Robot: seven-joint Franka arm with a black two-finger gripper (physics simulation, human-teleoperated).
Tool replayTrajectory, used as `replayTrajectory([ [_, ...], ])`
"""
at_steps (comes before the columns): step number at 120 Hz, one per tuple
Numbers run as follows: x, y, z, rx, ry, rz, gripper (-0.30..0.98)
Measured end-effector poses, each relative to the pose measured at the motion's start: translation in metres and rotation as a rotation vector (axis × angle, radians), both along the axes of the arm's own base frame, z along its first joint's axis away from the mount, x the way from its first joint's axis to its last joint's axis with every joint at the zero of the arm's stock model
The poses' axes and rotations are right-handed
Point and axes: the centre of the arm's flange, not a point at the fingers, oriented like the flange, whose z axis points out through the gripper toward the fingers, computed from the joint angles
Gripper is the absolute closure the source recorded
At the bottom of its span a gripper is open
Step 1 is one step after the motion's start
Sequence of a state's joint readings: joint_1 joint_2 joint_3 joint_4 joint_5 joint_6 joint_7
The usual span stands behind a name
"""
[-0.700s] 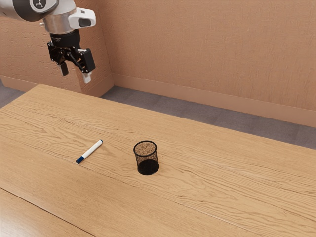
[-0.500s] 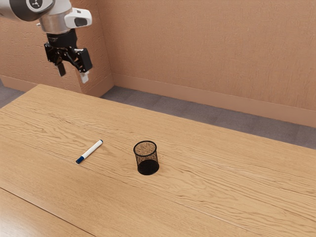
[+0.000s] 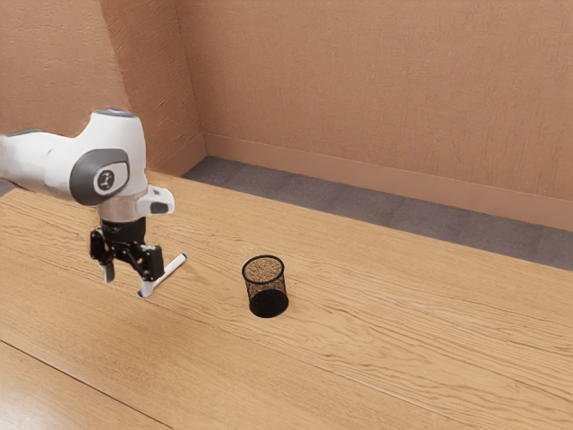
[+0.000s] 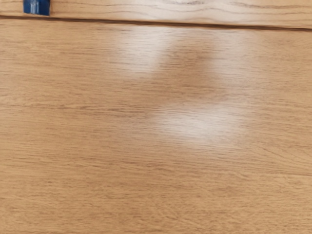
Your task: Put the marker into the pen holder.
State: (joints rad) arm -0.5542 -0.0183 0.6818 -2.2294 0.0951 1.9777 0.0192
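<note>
Exterior view: near the mesh pen holder [image 3: 268,302], the blue-capped marker [image 3: 173,268] lies ungrasped; my gripper [image 3: 127,280] is spread wide, empty. Pickup and insertion remain.

A glossy dark-blue plastic marker cap [image 4: 37,7], only partly in sight, lies on the light-brown wooden table [image 4: 146,190], just beside a thin, dark, straight seam [image 4: 161,23]. Beyond the seam, on the far side from the cap, spreads a broad board with fine grain running roughly along it. Two soft pale sheens mark this board, one near the seam, one farther off, with a blurred darker patch [image 4: 190,66] beside them.
</note>
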Motion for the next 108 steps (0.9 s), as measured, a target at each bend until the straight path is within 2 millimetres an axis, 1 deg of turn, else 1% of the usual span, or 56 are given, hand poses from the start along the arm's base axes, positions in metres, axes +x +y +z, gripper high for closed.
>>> replayTrajectory([
  [4, 0.004, 0.002, -0.013, -0.002, -0.013, 0.016, 0.0],
  [8, 0.009, 0.004, -0.02, -0.007, -0.034, 0.028, 0.0],
  [21, 0.034, 0.01, -0.022, -0.002, -0.117, 0.044, 0.0],
  [30, 0.055, 0.022, -0.026, 0.003, -0.159, 0.054, 0.0],
  [37, 0.063, 0.027, -0.028, -0.001, -0.171, 0.041, 0.0],
  [41, 0.065, 0.032, -0.031, 0.0, -0.169, 0.035, 0.0],
  [48, 0.08, 0.043, -0.038, 0.009, -0.172, 0.017, 0.0],
  [55, 0.091, 0.052, -0.052, -0.017, -0.172, -0.002, 0.0],
  [71, 0.116, 0.049, -0.066, -0.045, -0.188, -0.104, 0.0],
  [77, 0.121, 0.048, -0.073, -0.054, -0.185, -0.138, 0.0],
  [89, 0.123, 0.056, -0.084, -0.075, -0.181, -0.184, 0.0],
  [101, 0.138, 0.06, -0.096, -0.108, -0.192, -0.234, 0.0],
  [108, 0.141, 0.063, -0.099, -0.118, -0.198, -0.252, 0.0],
])
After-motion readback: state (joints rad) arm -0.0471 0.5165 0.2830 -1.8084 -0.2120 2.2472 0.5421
